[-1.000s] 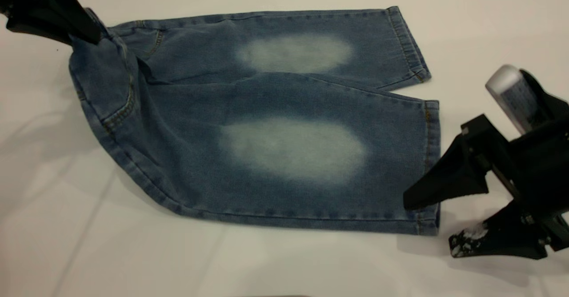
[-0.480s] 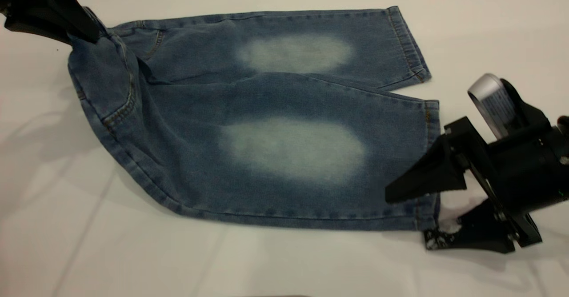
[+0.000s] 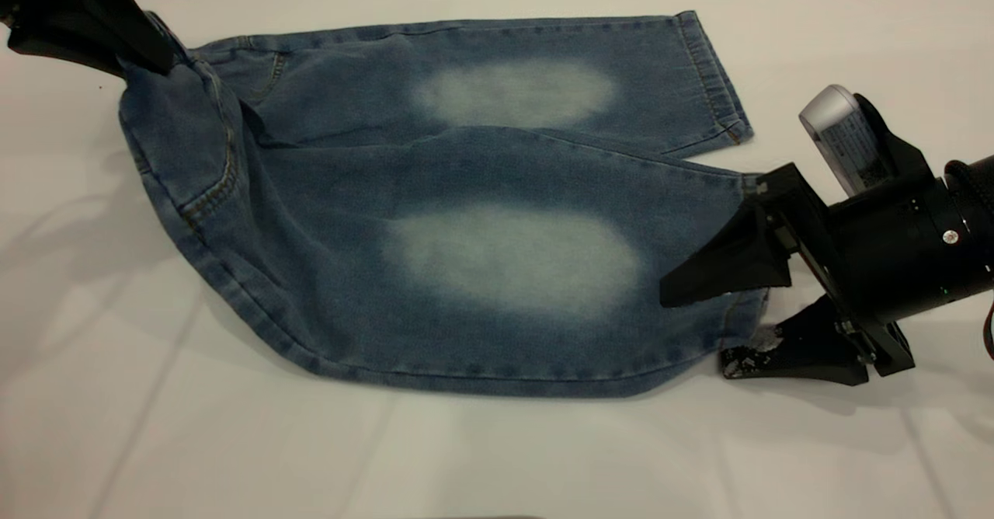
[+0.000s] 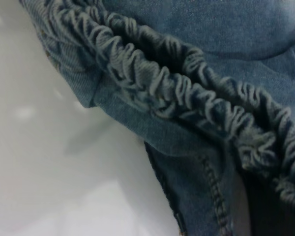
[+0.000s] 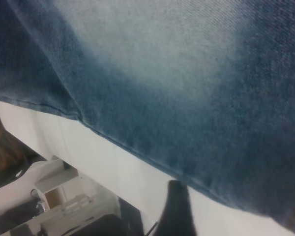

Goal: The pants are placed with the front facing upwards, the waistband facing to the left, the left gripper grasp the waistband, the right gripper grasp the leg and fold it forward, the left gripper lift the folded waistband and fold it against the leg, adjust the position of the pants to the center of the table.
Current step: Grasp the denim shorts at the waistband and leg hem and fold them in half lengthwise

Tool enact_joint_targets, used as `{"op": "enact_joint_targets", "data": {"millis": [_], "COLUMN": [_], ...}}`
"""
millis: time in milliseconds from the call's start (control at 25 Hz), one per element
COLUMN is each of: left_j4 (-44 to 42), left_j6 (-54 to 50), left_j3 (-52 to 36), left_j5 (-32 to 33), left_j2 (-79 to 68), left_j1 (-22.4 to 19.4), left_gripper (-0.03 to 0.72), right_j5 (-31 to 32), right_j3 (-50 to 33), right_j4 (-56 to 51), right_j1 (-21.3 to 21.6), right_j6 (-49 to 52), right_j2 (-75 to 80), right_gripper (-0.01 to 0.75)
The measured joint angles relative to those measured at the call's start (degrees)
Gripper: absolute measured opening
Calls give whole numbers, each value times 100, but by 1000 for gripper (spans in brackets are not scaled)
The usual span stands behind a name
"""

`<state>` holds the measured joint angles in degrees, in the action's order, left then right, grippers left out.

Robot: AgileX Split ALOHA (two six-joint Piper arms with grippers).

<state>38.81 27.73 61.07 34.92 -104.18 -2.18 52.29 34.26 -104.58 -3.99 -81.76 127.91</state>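
On the table the pants lie front up, both pale ovals showing, waistband at the far-left end. Left claw sits at that waistband corner with the denim bunched and raised under it; looks clenched on the waistband, though its fingertips are hidden by cloth. Right claw is at the opposite end from the waistband, at the hem of the near leg: jaws spread, one finger over the hem, the speckled one low on the table beside the hem corner. Not closed on fabric yet; hem corner is slightly rucked where the fingers straddle it.

Status, judged from the layout: layout done, waistband grasp apparently done, leg grasp about to happen. Left: close on the hem, fold the near leg onto the far one, fold waistband to leg, centre the pants. So early, no fold made yet.
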Motion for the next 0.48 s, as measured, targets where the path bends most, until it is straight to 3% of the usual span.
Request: {"op": "enact_joint_targets", "data": {"millis": [160,320,480], "left_j4": [0,0,-5], "left_j6": [0,0,0], "left_j3": [0,0,-5], "left_j5": [35,114,192], "left_j2": [0,38,118], "left_j1": [0,0,0], "left_gripper": [85,85,85], "right_j5": [-168,-182,-30], "right_j3": [0,0,0], "right_j4": [0,0,0], "right_j1": [0,0,0], "right_j6": [-29,-29,-31], "right_j2": [6,6,12], "right_gripper": [342,92,29]}}
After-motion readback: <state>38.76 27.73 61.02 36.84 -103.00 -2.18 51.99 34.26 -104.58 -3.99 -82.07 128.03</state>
